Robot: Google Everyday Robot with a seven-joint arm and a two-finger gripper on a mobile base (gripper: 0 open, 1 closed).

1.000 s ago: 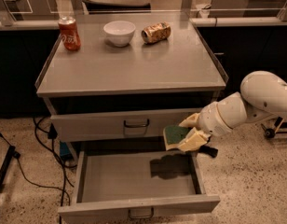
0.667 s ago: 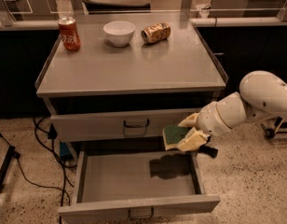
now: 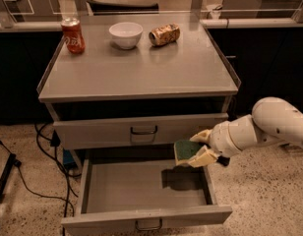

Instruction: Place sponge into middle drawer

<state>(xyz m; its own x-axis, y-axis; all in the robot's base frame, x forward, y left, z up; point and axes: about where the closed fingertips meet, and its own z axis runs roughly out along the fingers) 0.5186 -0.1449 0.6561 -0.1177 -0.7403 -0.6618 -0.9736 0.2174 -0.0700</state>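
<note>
I see speckled terrazzo floor (image 3: 269, 195) under a grey metal cabinet (image 3: 141, 68), with black cables (image 3: 23, 181) trailing across it on the left. Behind the cabinet a pale ledge (image 3: 259, 21) runs over dark panels (image 3: 269, 63). The light is dim and warm. The gripper (image 3: 193, 150) hangs over the middle drawer (image 3: 141, 191) at its right side, gripping the sponge (image 3: 184, 147).

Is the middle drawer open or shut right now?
Open: the middle drawer is pulled out, bare floor showing. The gripper holds the sponge above its right side.

A red soda can (image 3: 73, 35), white bowl (image 3: 126, 35) and tipped tan can (image 3: 165, 34) sit on the cabinet top (image 3: 141, 75).
</note>
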